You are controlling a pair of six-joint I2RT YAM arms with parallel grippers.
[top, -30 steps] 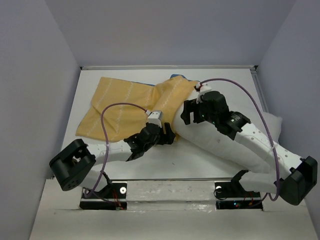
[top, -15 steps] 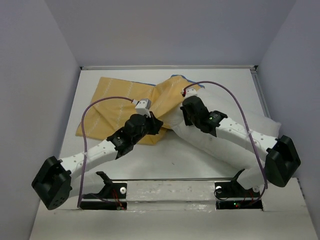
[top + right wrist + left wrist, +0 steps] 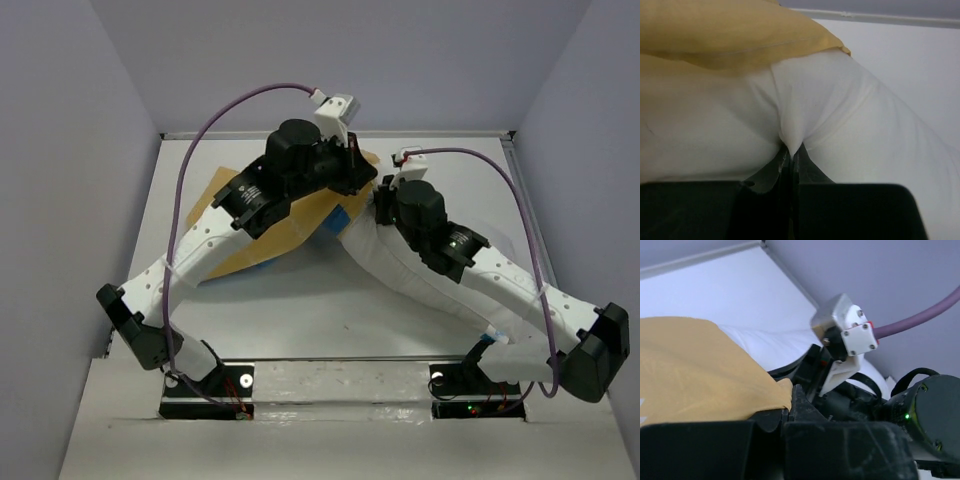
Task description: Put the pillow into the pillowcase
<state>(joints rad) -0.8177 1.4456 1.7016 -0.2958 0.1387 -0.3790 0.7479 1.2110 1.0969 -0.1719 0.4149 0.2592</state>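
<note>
The pillowcase lies at the back left, mustard-yellow outside, with a patch of blue showing under its raised right edge. My left gripper is up in the air, shut on that yellow edge, which drapes from its closed jaws. The white pillow stretches from the pillowcase mouth toward the front right, mostly under my right arm. My right gripper is shut on a pinched fold of the pillow at its back-left end, its closed jaws just below the overhanging yellow cloth.
Grey walls enclose the white table on the left, back and right. My two wrists are close together at the pillowcase mouth; the right wrist's camera block shows right in front of my left gripper. Purple cables arc above both arms.
Both grippers have shut, the left on the pillowcase edge and the right on the pillow. The left arm has swung up and toward the back right, lifting that edge off the table.
</note>
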